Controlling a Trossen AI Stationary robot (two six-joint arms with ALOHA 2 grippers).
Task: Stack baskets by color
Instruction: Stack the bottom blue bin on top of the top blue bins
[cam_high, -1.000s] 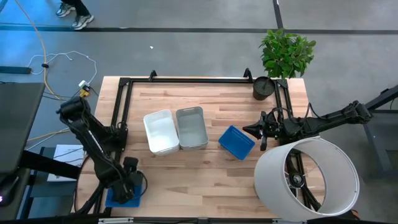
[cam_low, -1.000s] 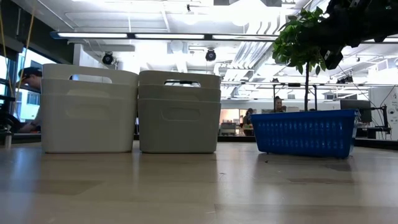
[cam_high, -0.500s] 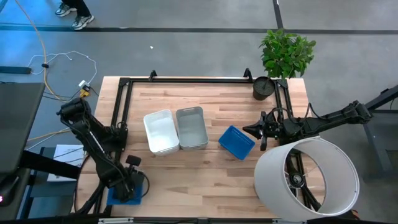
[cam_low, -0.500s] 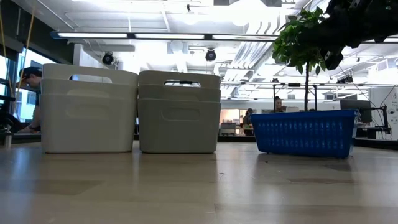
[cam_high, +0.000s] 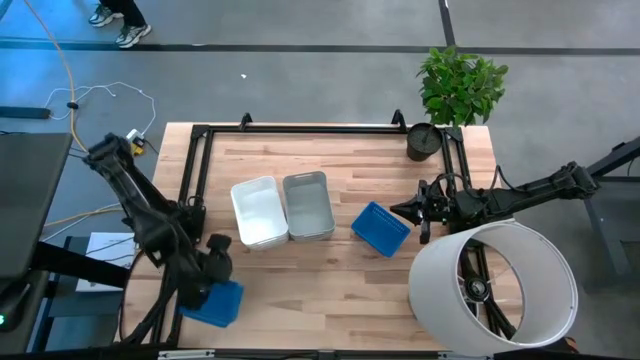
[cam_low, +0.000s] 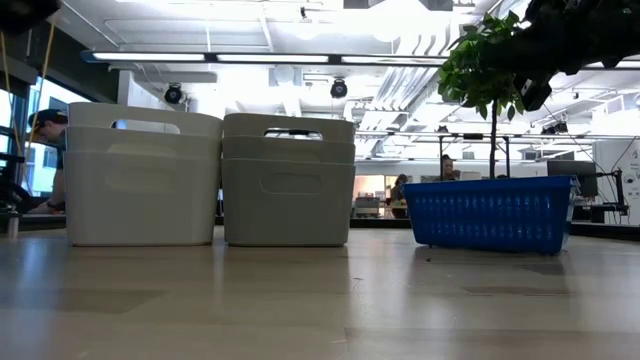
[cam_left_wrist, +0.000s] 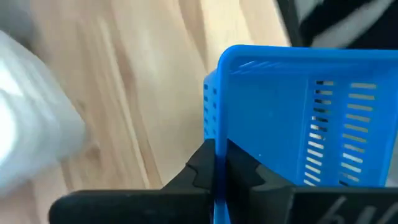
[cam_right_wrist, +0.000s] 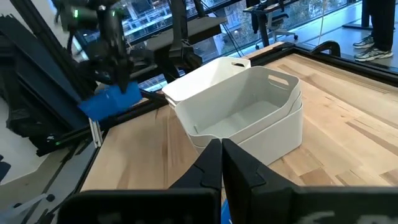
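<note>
A stack of white baskets and a stack of grey baskets stand side by side mid-table on their bases. In the low view the white stack and the grey stack show too. One blue basket rests on the table to their right. Over the table's near left corner my left gripper is shut on a second blue basket. My right gripper hangs shut just right of the resting blue basket, touching nothing. My left gripper pinches one wall of the blue basket at its rim, close to a corner, one finger inside the basket and one outside. The fingers slant down from above. The basket hangs tilted below them, lifted clear of the table.
A big white cylinder with a wheel inside fills the near right corner. A black pot with a green plant stands at the far right. A black frame runs along the far and left edges. Bare wood lies near the front.
My left gripper has taken hold of the blue basket at the near left corner. It has risen and swung a little toward the table's right, tipping as it went. The basket has come up off the surface with it and now hangs tilted.
</note>
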